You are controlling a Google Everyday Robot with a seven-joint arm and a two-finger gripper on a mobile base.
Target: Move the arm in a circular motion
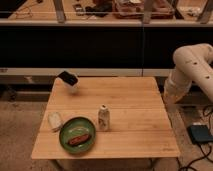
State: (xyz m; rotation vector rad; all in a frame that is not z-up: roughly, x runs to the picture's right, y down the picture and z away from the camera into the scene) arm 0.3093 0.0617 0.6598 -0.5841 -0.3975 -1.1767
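The arm (192, 67), thick cream-white rounded segments with small dark dots, enters from the right edge and bends down to the wooden table's (130, 100) right edge. Its lowest visible segment (172, 92) hangs just outside the table's far right corner. My gripper shows at the arm's lower end and is shut. Nothing on the table touches the arm.
On the table stand a green plate (64, 136) with a brownish sausage (78, 139), a small white bottle (103, 118), a white lump (55, 120) and a black-topped object (68, 79) at the far left corner. A dark box (200, 134) with cables lies on the floor at right.
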